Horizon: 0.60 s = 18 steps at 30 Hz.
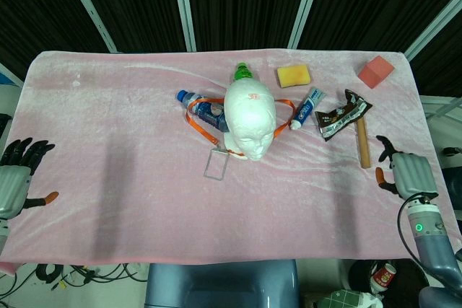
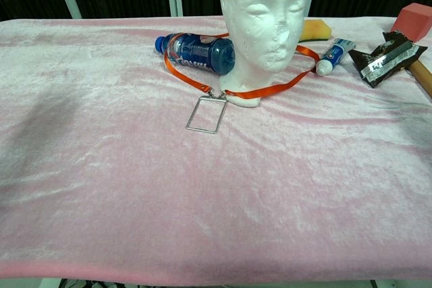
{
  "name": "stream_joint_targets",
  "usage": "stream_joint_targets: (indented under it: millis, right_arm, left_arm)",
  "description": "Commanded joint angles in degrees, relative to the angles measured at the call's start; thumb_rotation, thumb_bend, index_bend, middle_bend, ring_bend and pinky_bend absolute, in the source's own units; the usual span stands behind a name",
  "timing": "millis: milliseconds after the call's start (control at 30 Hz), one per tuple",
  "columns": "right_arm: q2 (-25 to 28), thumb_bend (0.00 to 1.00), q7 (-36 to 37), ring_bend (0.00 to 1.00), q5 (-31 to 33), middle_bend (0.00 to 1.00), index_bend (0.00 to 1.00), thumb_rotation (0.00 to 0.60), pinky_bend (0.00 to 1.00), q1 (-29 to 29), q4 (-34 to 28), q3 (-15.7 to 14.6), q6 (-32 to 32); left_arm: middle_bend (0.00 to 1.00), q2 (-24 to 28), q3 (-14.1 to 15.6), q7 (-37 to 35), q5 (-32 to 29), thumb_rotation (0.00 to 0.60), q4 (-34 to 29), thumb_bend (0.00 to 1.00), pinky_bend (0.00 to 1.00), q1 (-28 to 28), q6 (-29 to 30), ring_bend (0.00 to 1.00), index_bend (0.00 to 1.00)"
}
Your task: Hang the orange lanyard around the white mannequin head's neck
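Note:
The white mannequin head [image 1: 249,118] [image 2: 264,21] stands upright mid-table. The orange lanyard [image 1: 198,123] [image 2: 272,88] loops around its neck and base, one side passing over a blue bottle. Its clear badge holder [image 1: 215,164] [image 2: 206,113] lies flat on the cloth in front of the base. My left hand [image 1: 16,179] hangs at the table's front left edge, fingers spread, holding nothing. Over the front right edge my right hand [image 1: 406,176] does the same, fingers apart and empty. Neither hand shows in the chest view.
A blue bottle [image 1: 200,108] [image 2: 196,52] lies left of the head, a green-capped bottle [image 1: 242,72] behind it. A yellow sponge [image 1: 293,75], toothpaste tube [image 1: 306,107], dark wrapper [image 1: 342,115], wooden-handled tool [image 1: 363,141] and red block [image 1: 375,71] sit to the right on the pink cloth [image 1: 130,178].

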Motion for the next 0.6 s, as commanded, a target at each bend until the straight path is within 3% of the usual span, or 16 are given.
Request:
stream_joint_targets:
  millis: [33, 367, 500, 600]
  right_arm:
    - [-1.99, 0.51, -5.9, 0.7, -2.44, 0.64, 0.18, 0.6, 0.68, -0.68, -5.27, -2.87, 0.13]
    - [-7.63, 0.59, -14.16, 0.85, -1.16, 0.79, 0.19, 0.6, 0.83, 3.53, -14.1, -4.18, -6.98]
    - [-9.22, 0.66, -14.45, 0.9, 2.21, 0.85, 0.2, 0.6, 0.93, 6.36, -17.06, -3.45, -11.61]
    - [-12.17, 0.68, -17.9, 0.93, 3.26, 0.88, 0.2, 0.6, 0.97, 8.74, -17.31, -2.36, -11.57]
  left_arm:
    - [0.13, -1.88, 2.41, -1.96, 4.17, 0.6, 2.41, 0.09, 0.0, 3.48, 4.4, 0.0, 0.16]
    - [0.13, -5.34, 2.33, -0.06, 4.33, 0.6, 3.28, 0.09, 0.0, 5.98, 4.23, 0.0, 0.16]
    - [0.13, -5.95, 1.51, 1.26, 4.36, 0.6, 3.58, 0.09, 0.0, 6.67, 5.19, 0.0, 0.17]
    - [0.13, -6.17, 0.85, 1.21, 4.27, 0.6, 3.66, 0.09, 0.0, 7.13, 5.68, 0.0, 0.17]
